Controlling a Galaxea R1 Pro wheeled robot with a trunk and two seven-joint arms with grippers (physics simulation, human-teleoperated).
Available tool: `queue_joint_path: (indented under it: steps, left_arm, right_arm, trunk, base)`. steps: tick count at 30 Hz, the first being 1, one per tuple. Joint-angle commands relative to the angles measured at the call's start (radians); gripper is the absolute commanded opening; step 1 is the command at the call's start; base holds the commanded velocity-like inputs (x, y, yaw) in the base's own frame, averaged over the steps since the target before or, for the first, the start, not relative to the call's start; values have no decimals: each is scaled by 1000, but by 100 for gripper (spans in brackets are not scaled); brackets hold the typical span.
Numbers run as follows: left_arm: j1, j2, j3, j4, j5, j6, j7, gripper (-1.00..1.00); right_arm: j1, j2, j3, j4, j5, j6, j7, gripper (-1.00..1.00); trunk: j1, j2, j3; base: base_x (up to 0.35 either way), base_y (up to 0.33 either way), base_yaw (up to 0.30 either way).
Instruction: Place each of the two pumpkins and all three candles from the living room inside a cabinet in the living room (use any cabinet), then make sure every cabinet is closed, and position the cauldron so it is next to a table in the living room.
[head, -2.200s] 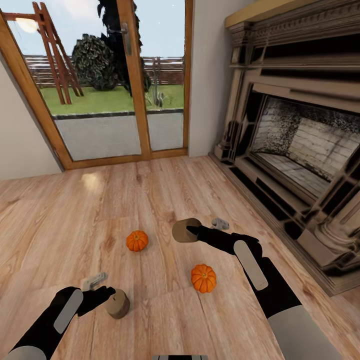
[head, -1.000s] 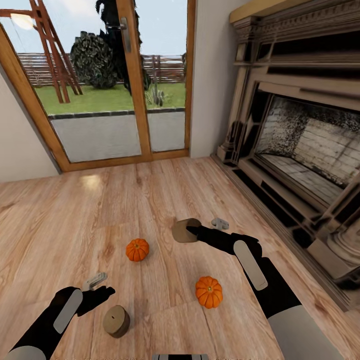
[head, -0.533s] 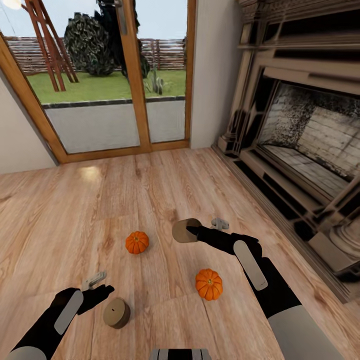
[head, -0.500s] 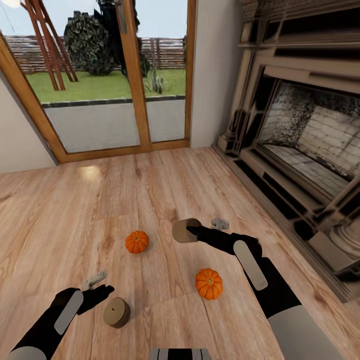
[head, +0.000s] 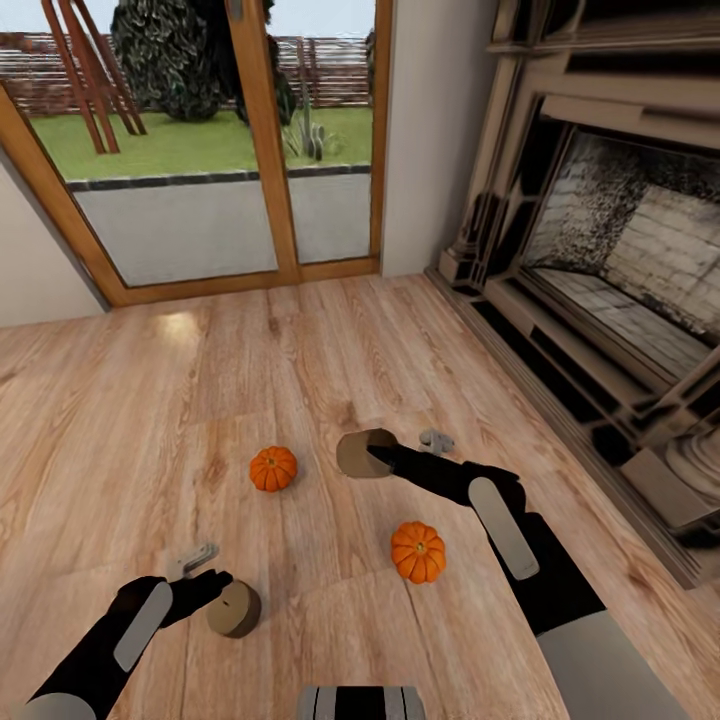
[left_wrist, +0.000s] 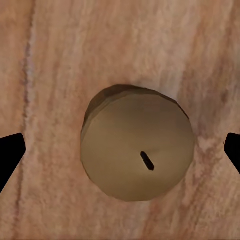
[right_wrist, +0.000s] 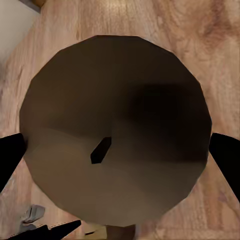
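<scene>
Two orange pumpkins sit on the wood floor, one (head: 273, 469) left of centre and one (head: 418, 552) under my right forearm. My right gripper (head: 402, 447) is shut on a tan candle (head: 362, 453) held above the floor; its flat end and wick (right_wrist: 101, 150) face the right wrist camera. A second candle (head: 233, 609) stands upright on the floor. My left gripper (head: 215, 565) is open right beside it, and the candle (left_wrist: 137, 150) lies between the spread fingertips (left_wrist: 9, 150). The cabinet, cauldron and table are out of view.
A large stone fireplace (head: 610, 270) with a raised hearth runs along the right side. Wood-framed glass doors (head: 200, 200) close the far wall. Open floor (head: 120, 400) stretches to the left. My base (head: 360, 703) shows at the lower edge.
The camera has tilted down. My left gripper let go of its candle, which now stands on the floor, and has come close to it again. The right gripper still holds its candle.
</scene>
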Motion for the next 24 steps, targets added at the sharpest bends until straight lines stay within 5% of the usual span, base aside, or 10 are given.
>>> queue_joint_path:
  steps: [1, 6, 24]
  left_arm:
    - [0, 1, -9, -2, 11, -1, 9, 100]
    - [0, -5, -16, -2, 12, -5, 9, 100]
    - [0, -43, -27, -2, 11, -7, 8, 100]
  right_arm:
    - [-1, -1, 0, -17, 4, 15, 55, -100]
    - [-1, -1, -1, -37, 4, 47, 204, -100]
    - [-1, 0, 1, -39, 5, 51, 226, -100]
  trunk:
    - [0, -1, -5]
    - [2, -2, -24]
    - [8, -5, -71]
  base:
    - [0, 0, 0]
    - [0, 0, 0]
    - [0, 0, 0]
